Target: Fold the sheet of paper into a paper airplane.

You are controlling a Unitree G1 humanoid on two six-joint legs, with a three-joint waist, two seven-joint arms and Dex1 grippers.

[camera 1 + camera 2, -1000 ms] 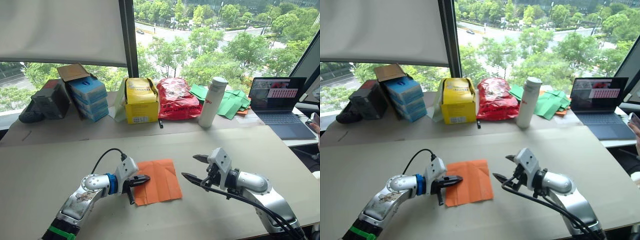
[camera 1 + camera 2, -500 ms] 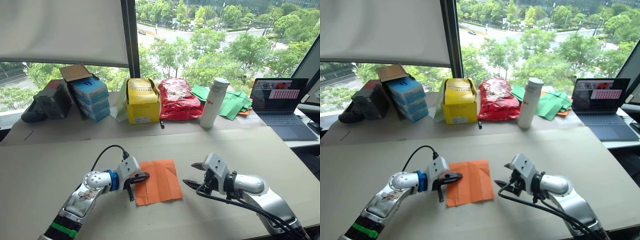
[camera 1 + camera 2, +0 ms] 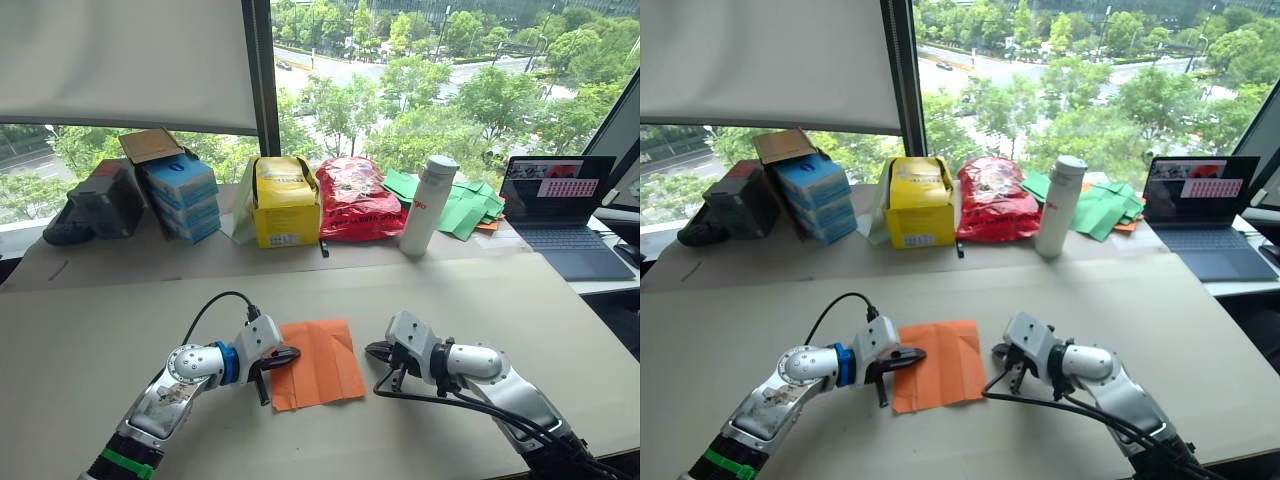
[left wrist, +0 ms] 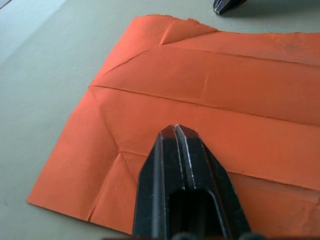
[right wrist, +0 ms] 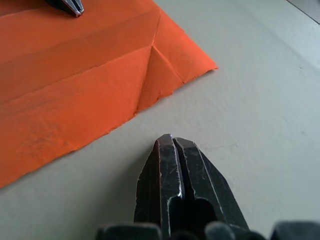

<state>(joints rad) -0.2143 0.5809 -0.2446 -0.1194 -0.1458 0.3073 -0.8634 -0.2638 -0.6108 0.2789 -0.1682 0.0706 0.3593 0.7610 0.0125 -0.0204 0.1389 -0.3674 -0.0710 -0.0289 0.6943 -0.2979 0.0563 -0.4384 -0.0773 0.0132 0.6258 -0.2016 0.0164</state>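
The sheet of paper (image 3: 322, 360) is a bright orange rectangle with crease lines, lying flat on the table in front of me. My left gripper (image 3: 291, 354) is shut, and its tip (image 4: 176, 129) rests over the sheet's left part, with nothing between the fingers. My right gripper (image 3: 373, 350) is also shut; its tip (image 5: 171, 139) sits low over bare table just off the sheet's right edge, apart from the paper (image 5: 75, 85). One corner of the sheet carries a small folded flap (image 5: 162, 70).
Along the back stand blue boxes (image 3: 178, 195), a yellow box (image 3: 283, 202), a crinkled red bag (image 3: 355, 198), a white bottle (image 3: 426, 204), green paper pieces (image 3: 462, 205) and an open laptop (image 3: 560, 205). Bare table (image 3: 480, 300) surrounds the sheet.
My right gripper has gone from wide open to shut and has moved left and down toward the sheet's right edge. The left gripper stays shut on the sheet's left part.
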